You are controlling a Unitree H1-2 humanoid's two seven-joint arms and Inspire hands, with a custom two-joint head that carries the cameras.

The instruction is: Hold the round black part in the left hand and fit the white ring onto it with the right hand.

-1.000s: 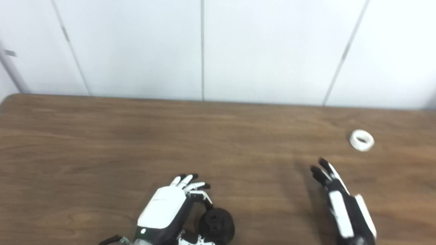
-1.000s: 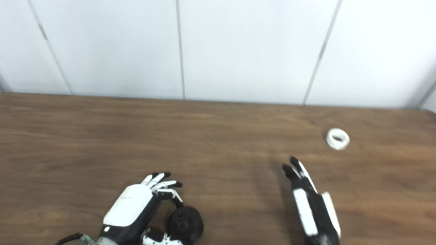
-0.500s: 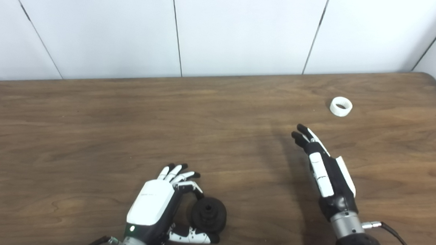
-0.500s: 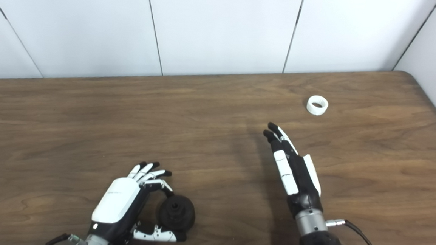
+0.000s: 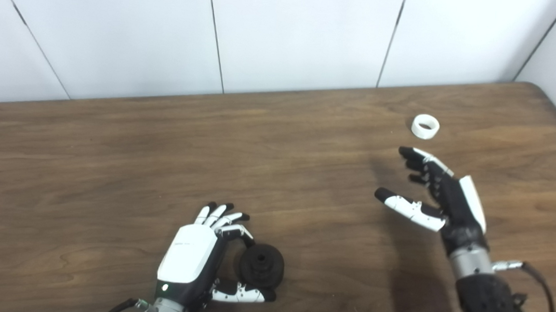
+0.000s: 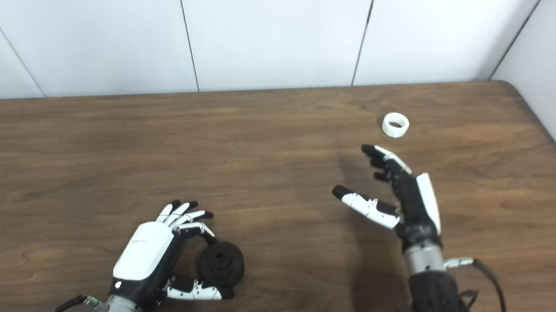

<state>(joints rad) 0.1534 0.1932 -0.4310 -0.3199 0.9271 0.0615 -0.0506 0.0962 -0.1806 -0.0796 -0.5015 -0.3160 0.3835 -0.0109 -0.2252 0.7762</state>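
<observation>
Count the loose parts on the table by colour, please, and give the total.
Black: 1, the round black part, between the fingers of the left hand.
White: 1, the white ring, lying beyond the open right hand.
Total: 2.

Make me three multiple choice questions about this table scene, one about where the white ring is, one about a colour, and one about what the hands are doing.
1. Where does the white ring lie?
A. On the table beyond the right hand's fingertips
B. Inside the left hand
C. On top of the round black part

2. What colour is the table?
A. White
B. Brown wood
C. Green

3. What is the state of the right hand?
A. Shut on the ring
B. Shut on the black part
C. Open, holding nothing

Answers:
1. A, the ring sits alone on the wood toward the far right, clear of the fingers.
2. B, wood grain shows across the whole top.
3. C, its thumb and fingers are spread with nothing between them, while the left hand cradles the round black part between thumb and fingers.
</observation>
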